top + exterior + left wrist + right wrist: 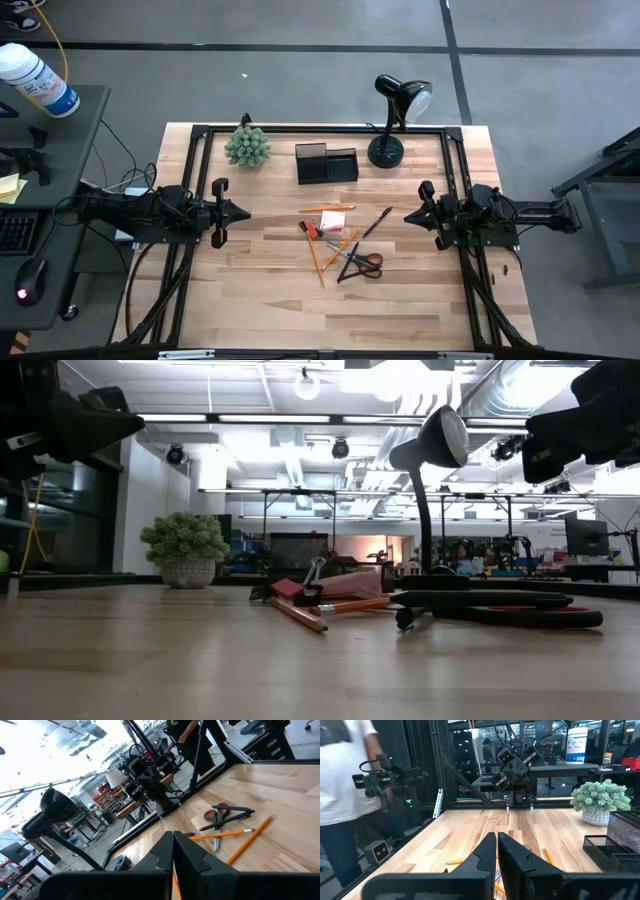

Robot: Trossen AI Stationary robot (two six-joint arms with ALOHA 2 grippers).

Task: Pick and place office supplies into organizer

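Surface: pale butcher-block wooden table (400,300), planks running left to right, edged by a black metal frame. Room: grey concrete floor seen from above; at table height, a bright workshop with white ceiling ducts and cluttered benches. A person in a white top (342,775) stands beyond the table edge in the right wrist view.

Organizer (326,164): black wire mesh, rectangular, one taller compartment and a lower tray; stands at the far middle of the table, between a green spiky plant (247,146) in a pale pot on its left and a black desk lamp (393,120) with round base on its right.

Office supplies, loose cluster at table centre, near side of the organizer:
- pink sticky-note pad (332,221), square, flat
- orange pencils (316,260), slim, lying at angles
- thin black pen (377,222), diagonal, at the cluster's right
- scissors (362,263), red handles, silver-grey blades
- small red piece (309,229), just left of the pad

Left gripper (240,212): dark, pincer together, empty, left of the cluster and raised above the table. Right gripper (410,216): dark, pincer together, empty, right of the cluster.
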